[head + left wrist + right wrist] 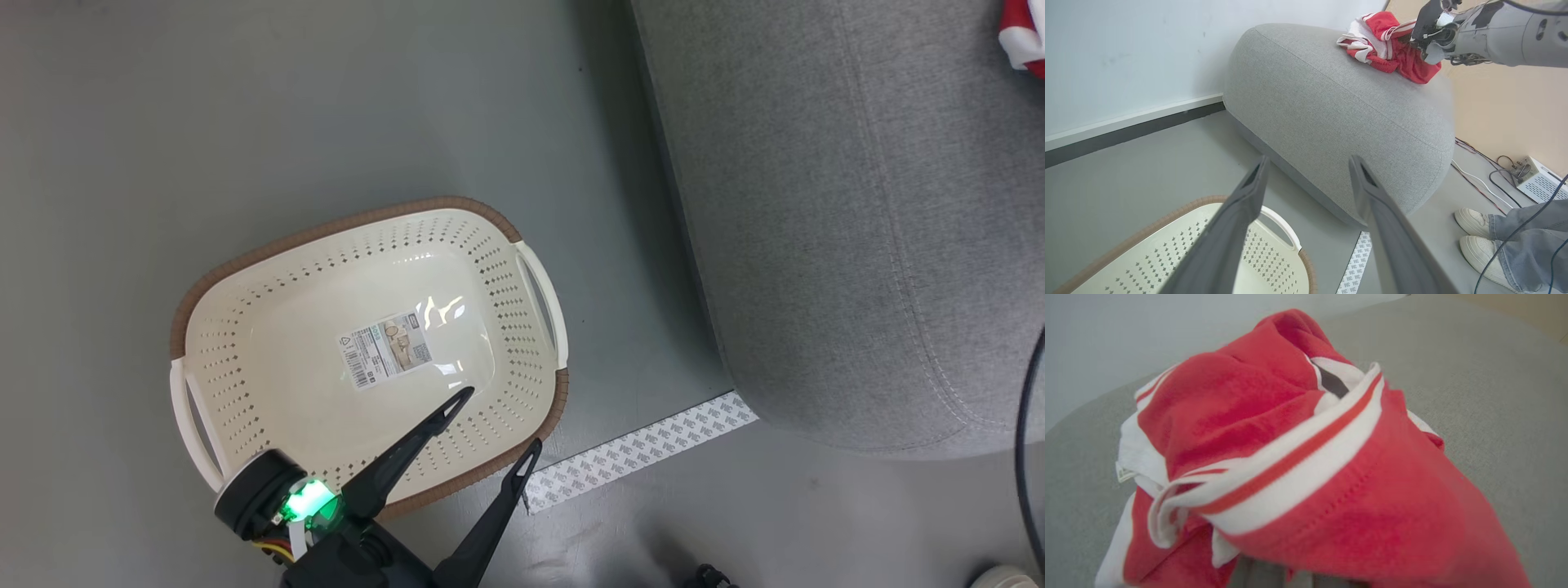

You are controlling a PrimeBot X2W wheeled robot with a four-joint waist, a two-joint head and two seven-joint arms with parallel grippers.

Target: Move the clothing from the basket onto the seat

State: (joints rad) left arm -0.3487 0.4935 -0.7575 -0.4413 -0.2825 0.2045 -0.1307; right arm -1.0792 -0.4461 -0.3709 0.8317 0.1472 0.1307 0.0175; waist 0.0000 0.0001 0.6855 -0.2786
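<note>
The cream basket (245, 343) stands on the floor with nothing in it but a label sticker on its bottom. My left gripper (500, 420) hangs open over the basket's near right rim, and nothing lies between its fingers (1249, 192). To the right lies the big grey seat (857, 229). A bunch of red clothing (1392, 53) with white bands rests on the seat's top (1339, 106), and a corner of it shows in the head view (1024, 33). My right gripper (1414, 38) is shut on this clothing (1298, 457), whose folds hide its fingers.
A strip of white printed tape (645, 449) lies on the floor between basket and seat. A person's white shoes (1478, 232) and jeans stand beside the seat. A white box (1535, 175) with cables sits past them. A wall with a dark baseboard (1126, 134) runs behind.
</note>
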